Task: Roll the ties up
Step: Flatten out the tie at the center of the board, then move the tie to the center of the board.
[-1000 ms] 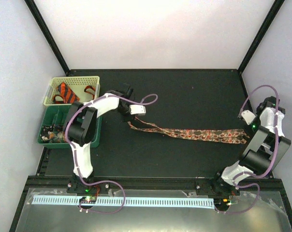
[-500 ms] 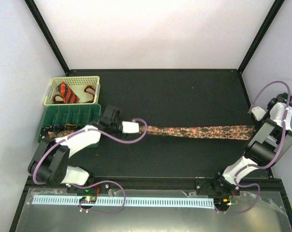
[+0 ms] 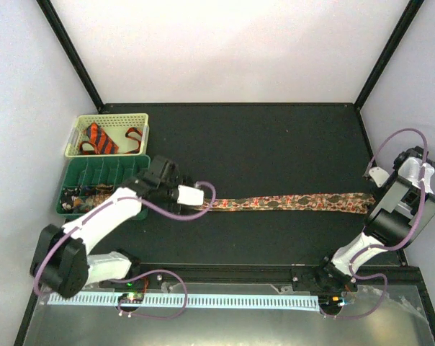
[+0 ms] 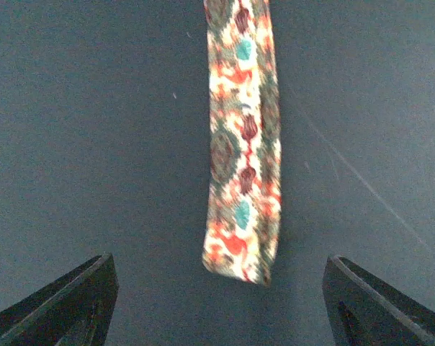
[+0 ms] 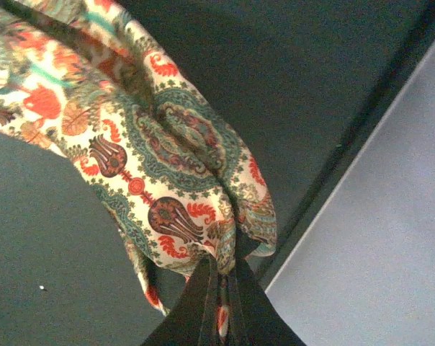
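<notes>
tie: cream-red-green paisley strip, flat across mid-frame | left gripper: spread wide, narrow end loose between its fingers | right gripper: pinching bunched wide end

We find wide bare table behind the tie and in front of it, room enough for a gripper on either side. The tie itself is only a low strip running left to right across the middle. On the left, the green tray and yellow basket block the edge, and the left arm crosses the tray's near corner. The left gripper has its fingers spread, clear of the tie's end between them. The right gripper pinches the other end close by the side wall, so we see little room there.
</notes>
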Motion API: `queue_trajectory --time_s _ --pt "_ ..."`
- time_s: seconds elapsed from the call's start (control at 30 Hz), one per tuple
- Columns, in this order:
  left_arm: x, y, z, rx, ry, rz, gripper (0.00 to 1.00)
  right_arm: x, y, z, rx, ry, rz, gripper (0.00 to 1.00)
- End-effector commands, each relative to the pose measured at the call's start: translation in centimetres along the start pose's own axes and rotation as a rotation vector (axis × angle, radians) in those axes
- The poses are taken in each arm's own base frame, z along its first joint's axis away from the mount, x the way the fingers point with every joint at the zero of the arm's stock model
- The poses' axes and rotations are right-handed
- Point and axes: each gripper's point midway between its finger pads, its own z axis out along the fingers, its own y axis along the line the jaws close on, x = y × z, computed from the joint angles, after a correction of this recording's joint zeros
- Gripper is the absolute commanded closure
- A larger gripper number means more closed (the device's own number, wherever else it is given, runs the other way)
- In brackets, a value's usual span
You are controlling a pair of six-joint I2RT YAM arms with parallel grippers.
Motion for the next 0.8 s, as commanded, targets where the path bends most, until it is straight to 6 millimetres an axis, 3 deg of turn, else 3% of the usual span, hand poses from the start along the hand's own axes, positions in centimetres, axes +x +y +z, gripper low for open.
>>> queue_trajectory --time_s 0.0,0.17,0.27,0.43,0.63,0.77 --pt "-1.8 -0.8 0.2 0.278 0.003 -0.226 0.19 -0.6 -2.3 -1.4 0.059 -0.009 0.009 0.98" --pt "-2.7 0.4 3.5 0.500 0.061 -0.454 0.16 -0.4 -2.1 -1.4 0.047 0.003 0.002 0.98" --pt "-2.5 0.6 5.1 0.521 0.064 -0.467 0.14 -0.2 -1.8 -1.3 0.043 0.011 0.001 0.98" --pt "-0.8 -0.8 6.8 0.506 0.140 -0.419 0.16 0.0 -1.9 -1.4 0.048 0.018 0.002 0.98" --pt "2.1 0.0 8.3 0.316 0.239 -0.339 0.39 0.5 -3.4 -2.1 0.115 0.039 -0.004 0.98" --pt "1.4 0.6 8.8 0.236 0.229 -0.272 0.57 0.7 -5.3 -3.1 0.157 0.048 0.006 0.98"
